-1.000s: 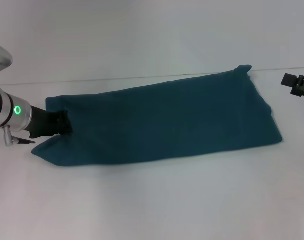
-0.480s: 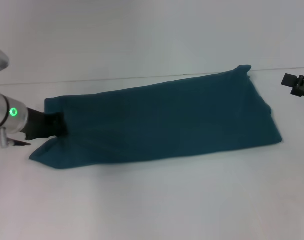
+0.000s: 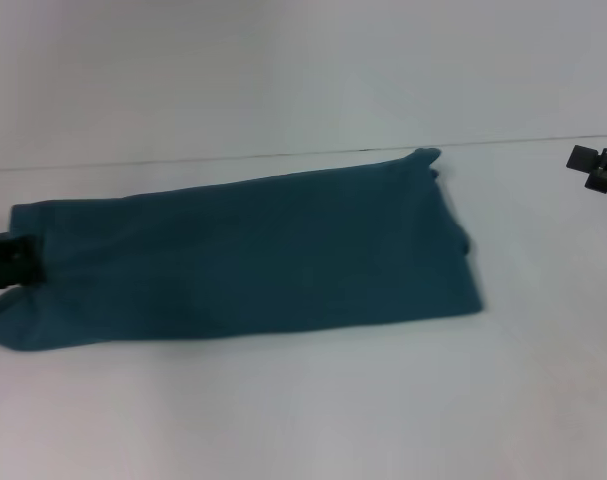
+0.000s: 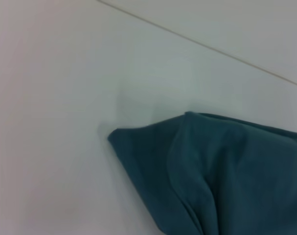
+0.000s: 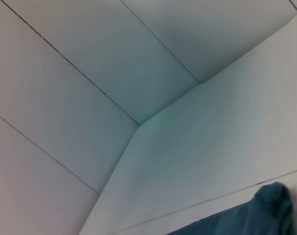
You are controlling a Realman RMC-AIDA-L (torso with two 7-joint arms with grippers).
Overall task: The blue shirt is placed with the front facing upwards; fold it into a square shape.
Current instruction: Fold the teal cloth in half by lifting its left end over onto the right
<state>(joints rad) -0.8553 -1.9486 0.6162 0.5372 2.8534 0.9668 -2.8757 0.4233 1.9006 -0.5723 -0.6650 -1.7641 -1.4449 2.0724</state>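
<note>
The blue shirt (image 3: 243, 255) lies on the white table (image 3: 313, 400) as a long folded strip running from the left edge to right of centre, with no print showing. My left gripper (image 3: 8, 262) is at the far left edge of the head view, shut on the strip's left end. The left wrist view shows a rumpled corner of the blue shirt (image 4: 226, 171) on the table. My right gripper (image 3: 598, 170) hangs at the far right, apart from the cloth. A tip of the blue shirt (image 5: 270, 205) shows low in the right wrist view.
The table's back edge (image 3: 283, 156) runs just behind the strip, against a pale wall. Bare white surface lies in front of the shirt and to its right.
My left gripper has pulled back to the left, dragging the whole shirt strip leftward across the table. The right gripper has stayed in place.
</note>
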